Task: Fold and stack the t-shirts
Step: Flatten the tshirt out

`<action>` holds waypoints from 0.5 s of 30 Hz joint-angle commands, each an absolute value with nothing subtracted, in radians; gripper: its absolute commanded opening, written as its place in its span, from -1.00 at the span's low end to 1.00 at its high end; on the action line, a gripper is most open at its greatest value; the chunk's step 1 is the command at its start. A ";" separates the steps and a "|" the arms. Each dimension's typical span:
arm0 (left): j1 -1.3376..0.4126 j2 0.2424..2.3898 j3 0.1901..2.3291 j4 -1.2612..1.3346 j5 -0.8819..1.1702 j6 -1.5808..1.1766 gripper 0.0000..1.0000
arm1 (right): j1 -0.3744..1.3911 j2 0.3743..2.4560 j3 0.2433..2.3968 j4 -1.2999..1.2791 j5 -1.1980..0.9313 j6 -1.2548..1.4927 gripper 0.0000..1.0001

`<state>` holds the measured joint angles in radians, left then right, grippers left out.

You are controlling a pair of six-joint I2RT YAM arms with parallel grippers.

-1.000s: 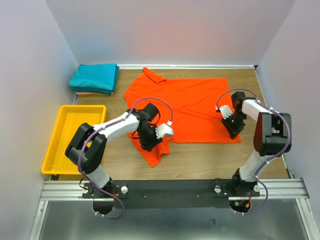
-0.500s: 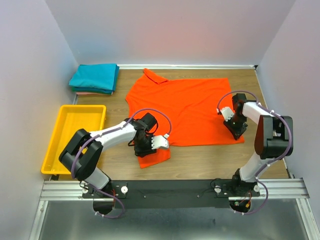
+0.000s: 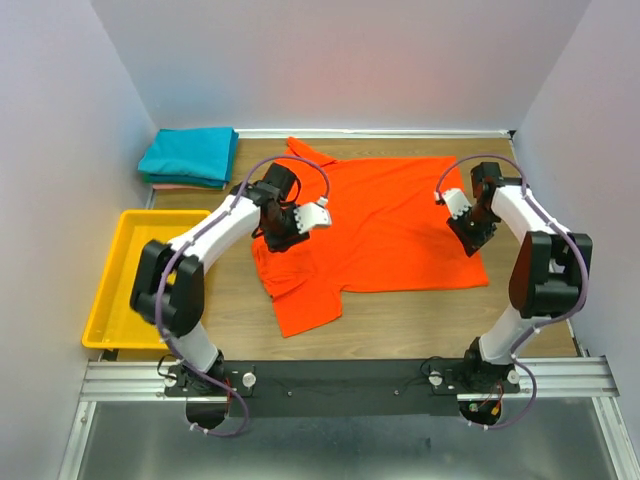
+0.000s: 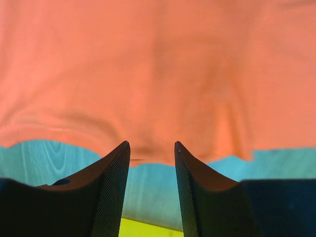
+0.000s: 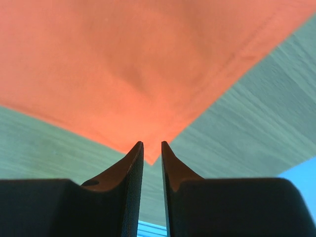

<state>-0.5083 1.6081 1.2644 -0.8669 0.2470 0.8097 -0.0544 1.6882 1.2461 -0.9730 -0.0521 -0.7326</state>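
right end effector [image 5: 152,144] above t-shirt [image 5: 133,64] corner

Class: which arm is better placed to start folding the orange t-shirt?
Probably right: the right gripper hovers above a corner of the orange t-shirt; the left gripper stands open at its edge.

Two white-and-black arms [image 3: 215,232] trailing purple cables [image 3: 483,157], with black textured jaws.

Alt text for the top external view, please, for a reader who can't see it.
A bright orange-red cloth t-shirt lies spread on a wooden table, the left gripper over its left side and the right gripper at its right edge. A folded teal t-shirt sits in the far left corner, a yellow plastic tray nearer.
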 commanded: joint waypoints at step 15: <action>-0.362 1.688 0.982 -0.790 0.190 0.828 -0.24 | -0.063 1.717 0.971 -0.900 0.025 -0.805 -0.47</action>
